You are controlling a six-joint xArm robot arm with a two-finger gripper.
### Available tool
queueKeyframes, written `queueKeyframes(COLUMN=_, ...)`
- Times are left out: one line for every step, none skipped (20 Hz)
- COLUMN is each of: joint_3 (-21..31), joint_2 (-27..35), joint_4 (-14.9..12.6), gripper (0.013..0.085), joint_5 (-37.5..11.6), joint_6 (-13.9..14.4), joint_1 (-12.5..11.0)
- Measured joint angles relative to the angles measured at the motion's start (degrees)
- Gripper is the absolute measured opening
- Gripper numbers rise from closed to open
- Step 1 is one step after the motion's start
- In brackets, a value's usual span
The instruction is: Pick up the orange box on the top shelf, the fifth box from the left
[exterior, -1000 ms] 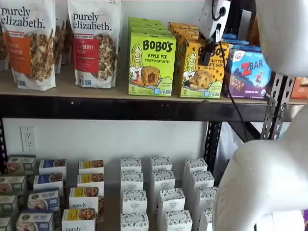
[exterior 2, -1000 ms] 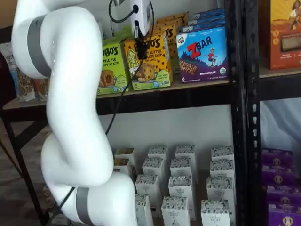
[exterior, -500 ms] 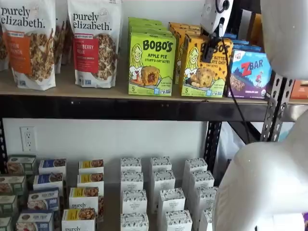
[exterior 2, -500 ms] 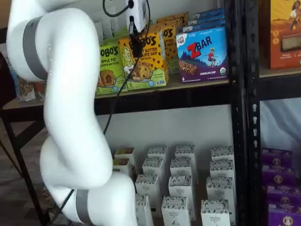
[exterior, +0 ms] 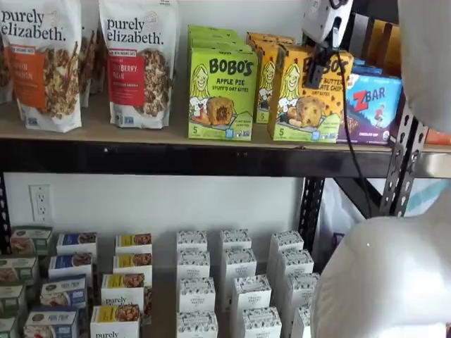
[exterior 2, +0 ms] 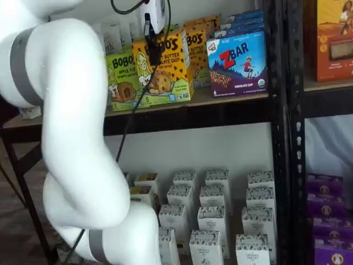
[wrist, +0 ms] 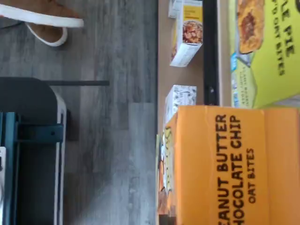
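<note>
The orange box [exterior: 304, 98] reads "Peanut Butter Chocolate Chip" and shows a blonde cartoon girl. My gripper [exterior: 315, 76] is shut on its upper edge and holds it slightly tilted at the front of the top shelf [exterior: 106, 134], ahead of its row. A shelf view shows the same hold: the gripper [exterior 2: 153, 55] on the orange box [exterior 2: 168, 69] over the top shelf's board [exterior 2: 231, 95]. In the wrist view the orange box's top face [wrist: 225, 164] fills the near field. I cannot tell whether the box still touches the board.
A lime-green Apple Pie box [exterior: 222, 91] stands just left of the orange box, a blue ZBar box [exterior: 370, 105] just right. More orange boxes [exterior: 264, 67] stand behind. Granola bags [exterior: 141, 63] are further left. Small white cartons [exterior: 239, 282] fill the lower level. A black upright [exterior 2: 278, 110] borders the bay.
My gripper has drawn the orange box up and forward out of its row, away from the ZBar box. The arm has swung with it.
</note>
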Motion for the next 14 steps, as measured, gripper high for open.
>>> queueKeyframes(joint_3=0.43, joint_2=-0.74, joint_4=-0.14, gripper=0.029, joint_5=0.4, joint_6=-0.04, joint_1=-0.06)
queueKeyframes(joint_3=0.79, joint_2=-1.32, joint_4=-0.24, gripper=0.029, joint_5=0.64, joint_6=-0.06, joint_1=-0.09)
queueKeyframes(joint_3=1.31, joint_2=-2.04, joint_4=-0.29, gripper=0.029, joint_5=0.84, joint_6=-0.11, joint_1=-0.15)
queueKeyframes(joint_3=1.8, joint_2=-2.76, joint_4=-0.21, gripper=0.029, joint_5=0.92, joint_6=-0.18, joint_1=-0.29)
queueKeyframes(joint_3=2.44, joint_2=-3.63, joint_4=0.06, gripper=0.029, joint_5=0.99, joint_6=-0.29, joint_1=-0.51)
queueKeyframes(joint_3=3.31, joint_2=-5.05, joint_4=0.37, gripper=0.029, joint_5=1.45, joint_6=-0.41, joint_1=-0.81)
queueKeyframes(joint_3=3.53, joint_2=-5.47, joint_4=0.48, gripper=0.029, joint_5=1.73, joint_6=-0.43, joint_1=-0.88)
queueKeyframes(joint_3=3.91, joint_2=-6.12, joint_4=0.58, gripper=0.029, joint_5=2.11, joint_6=-0.47, joint_1=-1.0)
queueKeyframes(joint_3=4.2, joint_2=-6.71, joint_4=0.61, gripper=0.029, joint_5=2.46, joint_6=-0.51, joint_1=-1.08)
queueKeyframes(joint_3=4.59, joint_2=-7.44, joint_4=0.69, gripper=0.029, joint_5=2.92, joint_6=-0.57, joint_1=-1.23)
queueKeyframes(joint_3=5.03, joint_2=-8.33, joint_4=0.83, gripper=0.029, joint_5=3.5, joint_6=-0.67, joint_1=-1.46)
queueKeyframes(joint_3=5.14, joint_2=-8.58, joint_4=0.9, gripper=0.029, joint_5=3.7, joint_6=-0.72, joint_1=-1.55)
queueKeyframes(joint_3=5.44, joint_2=-9.15, joint_4=1.01, gripper=0.029, joint_5=4.04, joint_6=-0.83, joint_1=-1.75)
queueKeyframes(joint_3=5.74, joint_2=-9.72, joint_4=1.03, gripper=0.029, joint_5=4.3, joint_6=-0.95, joint_1=-1.92)
